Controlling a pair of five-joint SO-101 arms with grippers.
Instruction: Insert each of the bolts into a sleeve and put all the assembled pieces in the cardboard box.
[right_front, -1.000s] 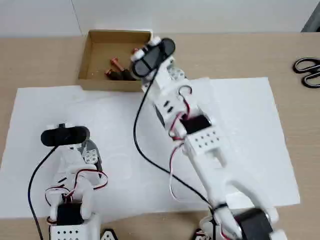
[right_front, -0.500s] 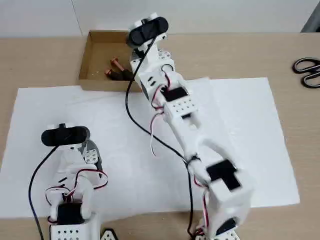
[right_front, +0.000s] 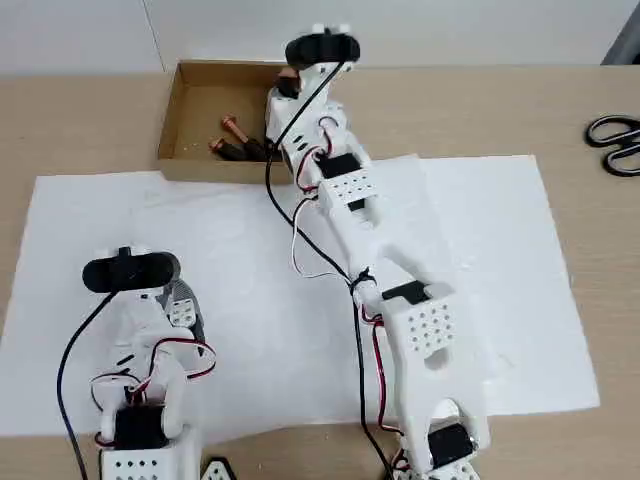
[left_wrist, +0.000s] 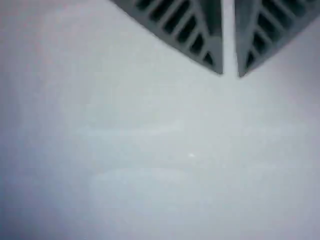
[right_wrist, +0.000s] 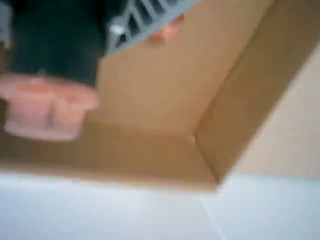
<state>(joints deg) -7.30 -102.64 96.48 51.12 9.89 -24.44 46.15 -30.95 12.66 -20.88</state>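
Light wooden table (right_front: 80, 120) with a white paper sheet (right_front: 480, 260) spread across most of it. A plain brown cardboard box (right_front: 170, 120) sits at the sheet's far edge, open at the top. Black-handled scissors (right_front: 615, 143) lie on bare wood at the table's right edge, well apart from everything else.

The right arm stretches across the sheet to the box, and the right gripper (right_front: 287, 92) hangs over the box's right end. It is closed on a piece (right_front: 288, 80), which shows there as a copper-brown bit. In the right wrist view the piece (right_wrist: 47, 80) is a black sleeve with a copper bolt head at its end. It is blurred and sits next to a grey ribbed finger (right_wrist: 145, 20), with the box floor and an inner corner of the box wall (right_wrist: 240, 100) behind it. The sheet (right_wrist: 125, 215) meets the box's outer wall.

Other pieces (right_front: 238, 145), dark sleeves with copper ends, lie together on the box floor near its front wall, to the left of the right gripper.

The left arm is folded back at the near left, with the left gripper (right_front: 183, 305) low over the sheet. In the left wrist view the left gripper (left_wrist: 231, 70) points at bare sheet (left_wrist: 150, 160). Its two grey ribbed fingers (left_wrist: 200, 35) are drawn almost together, leaving only a thin slit with nothing in it.
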